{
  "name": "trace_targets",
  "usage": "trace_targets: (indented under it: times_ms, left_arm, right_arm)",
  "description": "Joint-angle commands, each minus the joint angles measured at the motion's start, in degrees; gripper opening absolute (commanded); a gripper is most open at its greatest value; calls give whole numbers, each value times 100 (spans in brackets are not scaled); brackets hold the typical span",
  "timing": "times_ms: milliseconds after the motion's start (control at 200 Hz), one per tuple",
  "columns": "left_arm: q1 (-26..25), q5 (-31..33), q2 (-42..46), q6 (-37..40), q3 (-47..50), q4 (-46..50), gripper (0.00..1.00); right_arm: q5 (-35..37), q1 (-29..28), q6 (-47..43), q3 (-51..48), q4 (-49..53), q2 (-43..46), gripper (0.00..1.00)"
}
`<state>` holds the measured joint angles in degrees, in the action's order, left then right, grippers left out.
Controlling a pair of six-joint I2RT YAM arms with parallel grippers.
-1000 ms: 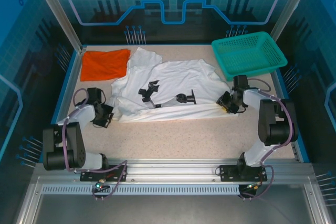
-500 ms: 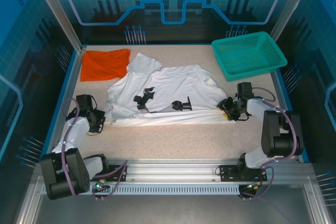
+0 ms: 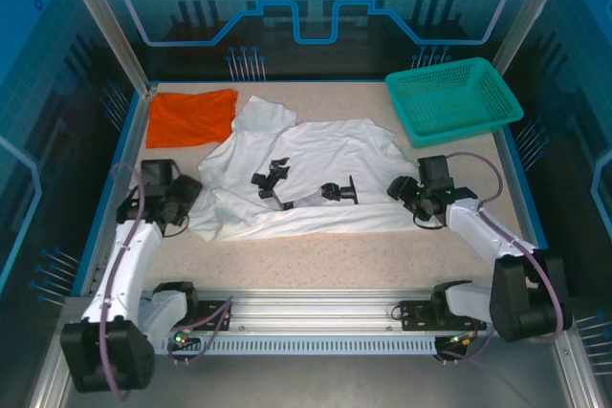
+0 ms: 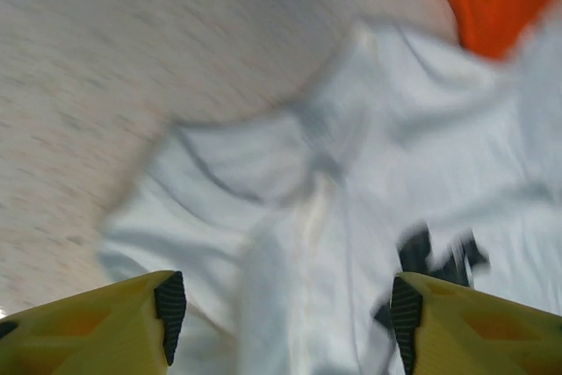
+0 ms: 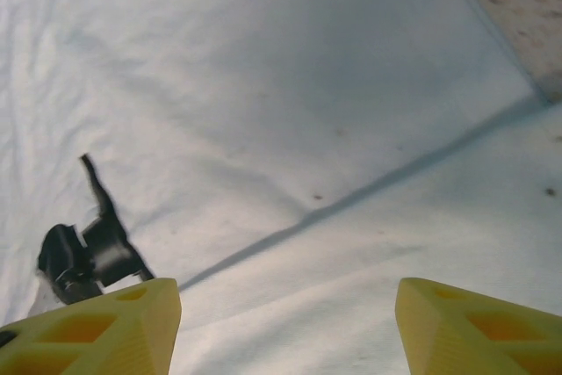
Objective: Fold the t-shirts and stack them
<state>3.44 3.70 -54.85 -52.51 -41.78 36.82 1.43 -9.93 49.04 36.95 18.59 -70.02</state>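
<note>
A large white t-shirt (image 3: pixel 306 174) with black printed marks lies crumpled across the middle of the table. A plain orange-red cloth (image 3: pixel 191 117) lies flat at the back left. My left gripper (image 3: pixel 188 200) sits at the white shirt's left edge, open, with rumpled white cloth (image 4: pixel 290 243) below its yellow fingers (image 4: pixel 132 327). My right gripper (image 3: pixel 402 188) is at the shirt's right edge, also open, over smooth white cloth (image 5: pixel 290 173) with a black mark (image 5: pixel 83 256) to its left. Neither holds anything.
A teal mesh basket (image 3: pixel 451 97) stands at the back right corner. Bare speckled tabletop (image 3: pixel 344 255) runs along the front between the arm bases. Blue walls edge the table at the back, left and right.
Both grippers have opened and let go of the white shirt's front hem. The left arm rose; the shirt now lies a little more bunched at its left side.
</note>
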Motion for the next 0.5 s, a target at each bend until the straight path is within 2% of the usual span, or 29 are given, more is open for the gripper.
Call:
trace_targets:
  times_ms: [0,135,225,320,495]
  left_arm:
    - [-1045,-230,-345,32,-176,283,66]
    - [-2103,-416,-876,-651,-138,-84,66]
    - [-2548,-527,-1247,-1248,-85,-453,66]
    - [-2804,-539,-1671,-1687,-129,-806,66]
    - [-2839,-134,-2257,-2146,-343,-893,65]
  right_arm:
    - [694,-290,-276,-56,-195,213,67]
    - [675,-437,-532,-100,-320,385,67]
    - [224,-455,-694,-11,-291,466,68]
    - [-264,-496,-940,190,-206,423,68]
    - [-272,-737,-1239,407,-33,153,68]
